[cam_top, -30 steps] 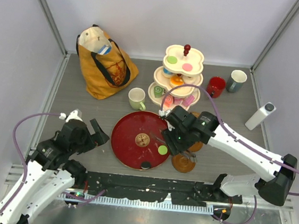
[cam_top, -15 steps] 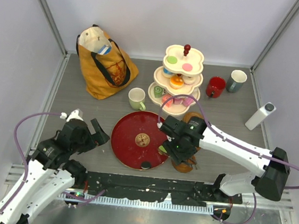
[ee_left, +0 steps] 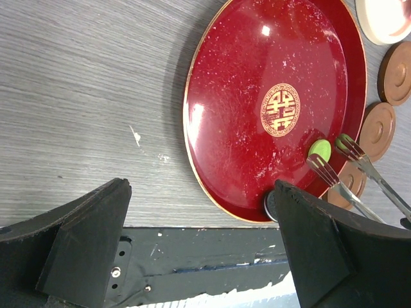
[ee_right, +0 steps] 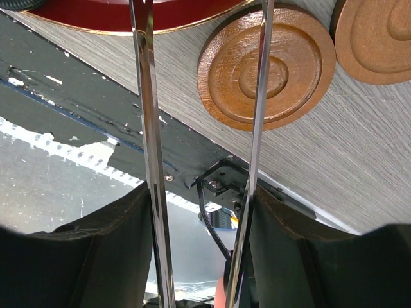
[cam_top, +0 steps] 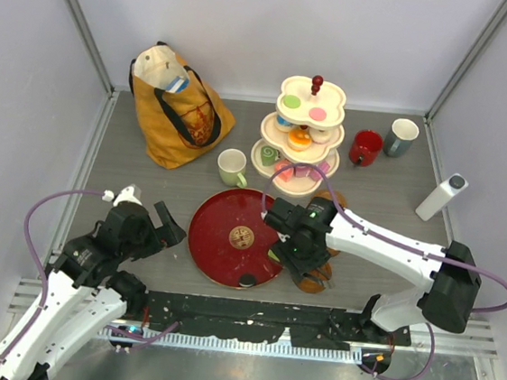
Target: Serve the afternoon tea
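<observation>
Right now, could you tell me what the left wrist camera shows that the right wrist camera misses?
Left wrist only: a green macaron on the red tray, the tray's gold emblem, the forked tips of the tongs. Right wrist only: the tongs' long arms held in the right gripper. Both: the tray's rim, wooden coasters, the tongs.

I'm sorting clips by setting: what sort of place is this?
Probably a robot test cell, not a real tearoom: plain white panel walls enclose the grey tabletop, and a cream three-tier toy pastry stand sits there.

Robotics lab test cell: white panel walls [cam_top: 270,28], aluminium corner posts [cam_top: 77,13], grey tabletop [cam_top: 136,187], metal base rail [cam_top: 30,292].
</observation>
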Controlling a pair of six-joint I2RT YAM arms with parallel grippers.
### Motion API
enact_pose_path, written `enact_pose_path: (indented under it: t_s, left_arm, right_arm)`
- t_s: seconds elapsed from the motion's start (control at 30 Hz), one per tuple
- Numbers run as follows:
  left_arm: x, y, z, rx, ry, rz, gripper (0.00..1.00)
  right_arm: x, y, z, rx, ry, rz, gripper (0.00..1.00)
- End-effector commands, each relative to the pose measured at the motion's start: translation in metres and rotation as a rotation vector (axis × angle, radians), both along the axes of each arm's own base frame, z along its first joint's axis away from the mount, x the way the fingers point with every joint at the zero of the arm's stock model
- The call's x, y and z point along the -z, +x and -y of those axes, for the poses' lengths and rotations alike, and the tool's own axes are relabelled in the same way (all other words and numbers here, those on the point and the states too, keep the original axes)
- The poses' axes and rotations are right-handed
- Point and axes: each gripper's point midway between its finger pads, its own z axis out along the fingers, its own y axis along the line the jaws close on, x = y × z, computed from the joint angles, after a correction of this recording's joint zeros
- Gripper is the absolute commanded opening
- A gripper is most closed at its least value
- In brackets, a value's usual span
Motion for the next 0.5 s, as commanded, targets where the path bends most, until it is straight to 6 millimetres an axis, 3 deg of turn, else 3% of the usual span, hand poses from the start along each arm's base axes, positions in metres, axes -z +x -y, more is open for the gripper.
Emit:
enact_pose_path:
  t_s: [0.0, 0.47]
  left_arm:
    - [-0.0040, 0.0080, 0.0015, 0.000, 0.001, 0.029, 1.00]
    - [-0.0050, 0.0079, 0.0009, -0.003, 0.001, 0.031, 1.00]
  right_arm:
    - [-0.0066, 0.0026, -0.0063, -0.016, 0.014, 0.008, 0.58]
    - [-0.0062, 0.0018, -0.0074, -0.027, -0.010, -0.016, 0.52]
